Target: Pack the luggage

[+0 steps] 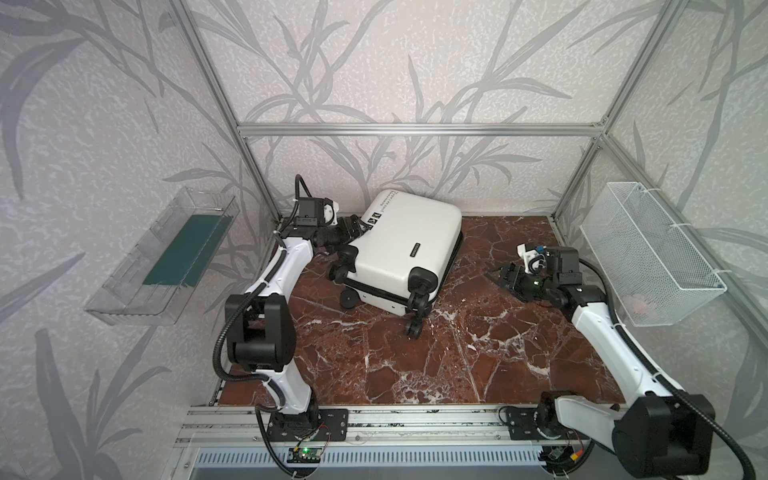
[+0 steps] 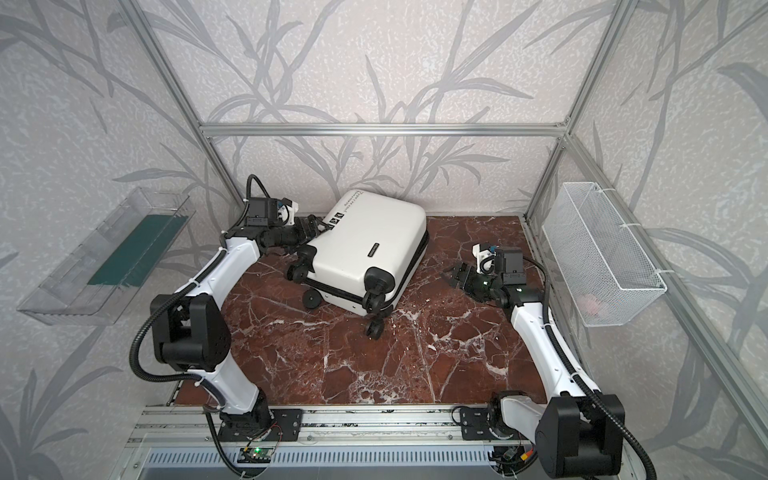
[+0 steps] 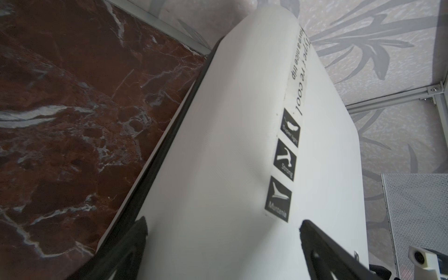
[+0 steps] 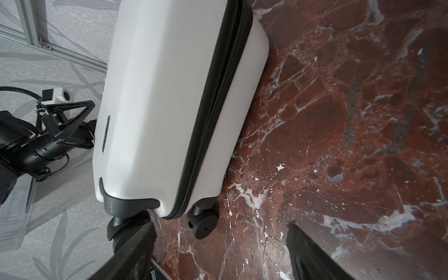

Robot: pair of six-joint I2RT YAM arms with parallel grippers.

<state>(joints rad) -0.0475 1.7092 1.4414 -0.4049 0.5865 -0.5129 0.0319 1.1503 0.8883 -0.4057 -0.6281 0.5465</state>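
The luggage (image 1: 405,249) lies flat on the table (image 1: 478,353), right in front of the left tool (image 1: 358,224), whose jaws gape wide at its printed corner (clamping nothing). The right tool (image 1: 500,277), jaws apart and empty, faces the luggage's opposite side, not touching it.

robot lab test cell: aluminium frame (image 1: 415,129), leaf-print wall panels (image 1: 415,62), marble-look tabletop (image 1: 415,365), mounting rail (image 1: 415,419)

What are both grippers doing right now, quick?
Left gripper: open, jaws straddling a corner of the white suitcase; no grip visible.
Right gripper: open, empty, over the marble tabletop, apart from the suitcase.
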